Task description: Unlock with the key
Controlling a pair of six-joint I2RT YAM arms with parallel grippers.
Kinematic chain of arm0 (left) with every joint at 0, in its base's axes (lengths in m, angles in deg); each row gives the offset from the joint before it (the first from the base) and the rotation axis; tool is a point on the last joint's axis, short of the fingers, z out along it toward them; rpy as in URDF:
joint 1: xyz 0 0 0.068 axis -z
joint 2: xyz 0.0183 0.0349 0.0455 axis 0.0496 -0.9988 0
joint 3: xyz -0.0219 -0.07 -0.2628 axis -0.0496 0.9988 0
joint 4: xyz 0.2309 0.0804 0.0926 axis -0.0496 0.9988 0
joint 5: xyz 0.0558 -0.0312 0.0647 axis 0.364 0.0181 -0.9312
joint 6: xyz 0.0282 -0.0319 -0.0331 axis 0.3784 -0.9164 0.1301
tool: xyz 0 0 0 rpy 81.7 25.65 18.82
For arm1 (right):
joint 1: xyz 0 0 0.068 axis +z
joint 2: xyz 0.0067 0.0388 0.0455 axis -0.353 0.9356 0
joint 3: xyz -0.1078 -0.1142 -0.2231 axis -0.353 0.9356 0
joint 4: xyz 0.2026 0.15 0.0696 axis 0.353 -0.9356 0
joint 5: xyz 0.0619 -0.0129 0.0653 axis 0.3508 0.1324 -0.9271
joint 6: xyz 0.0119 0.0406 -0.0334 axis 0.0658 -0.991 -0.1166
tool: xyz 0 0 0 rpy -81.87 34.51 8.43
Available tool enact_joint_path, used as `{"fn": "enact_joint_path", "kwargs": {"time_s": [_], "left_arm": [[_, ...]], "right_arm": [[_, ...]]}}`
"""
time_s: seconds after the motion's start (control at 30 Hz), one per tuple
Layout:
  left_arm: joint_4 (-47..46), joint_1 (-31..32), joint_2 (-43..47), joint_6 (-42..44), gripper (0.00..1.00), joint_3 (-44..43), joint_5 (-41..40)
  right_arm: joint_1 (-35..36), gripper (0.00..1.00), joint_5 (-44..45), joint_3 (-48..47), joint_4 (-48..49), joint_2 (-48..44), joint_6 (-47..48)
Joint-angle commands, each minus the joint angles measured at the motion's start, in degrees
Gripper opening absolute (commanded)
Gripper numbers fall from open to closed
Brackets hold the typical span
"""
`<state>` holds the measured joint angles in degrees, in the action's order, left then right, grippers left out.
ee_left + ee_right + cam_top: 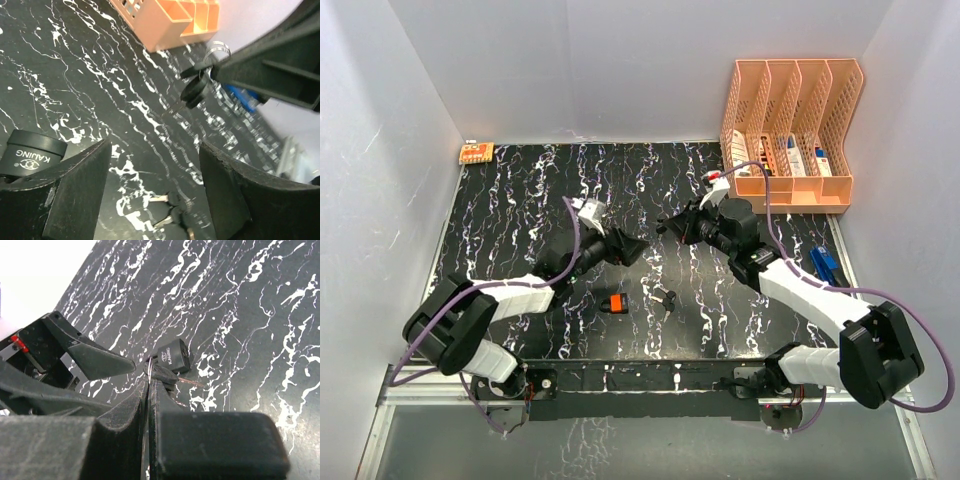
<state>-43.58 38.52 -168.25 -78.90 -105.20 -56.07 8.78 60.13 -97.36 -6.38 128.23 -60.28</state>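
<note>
The right gripper [149, 390] is clenched on the ring of a black-headed key [166, 375]. The key hangs just past the fingertips at the centre of the right wrist view, its blade pointing right. In the left wrist view the same bunch dangles in the upper middle of the frame.

The left gripper [155, 147] is released. Its two fingers stand wide apart at the bottom of that view, with the marbled black table [90, 75] and some loose keys between them. The black round lock [31, 150] sits at the lower left, outside the left-hand finger and partly hidden by it, so contact cannot be judged.

In the top view the two grippers face each other near the middle of the frame. Below them lie spare keys [667, 298] and a small orange-and-black item [613, 303]. A peach file organizer [790, 130] stands in the upper right.
</note>
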Motion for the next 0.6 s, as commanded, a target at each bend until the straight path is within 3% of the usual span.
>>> {"fn": "enact_joint_path", "kwargs": {"time_s": [0.0,0.3,0.57], "left_arm": [[1.9,2.2,1.7,20.6,0.69,0.6,1.1],[-18.4,2.6,-3.7,29.5,0.68,6.8,3.8],[-27.5,2.9,-10.3,30.7,0.62,5.6,6.2]], "right_arm": [[-0.5,0.00,-1.3,-3.8,-2.5,-2.4,2.3],[-1.0,0.00,-5.0,-3.7,-4.0,-4.1,2.3],[-1.1,0.00,-8.9,-3.0,-2.9,-4.1,1.3]]}}
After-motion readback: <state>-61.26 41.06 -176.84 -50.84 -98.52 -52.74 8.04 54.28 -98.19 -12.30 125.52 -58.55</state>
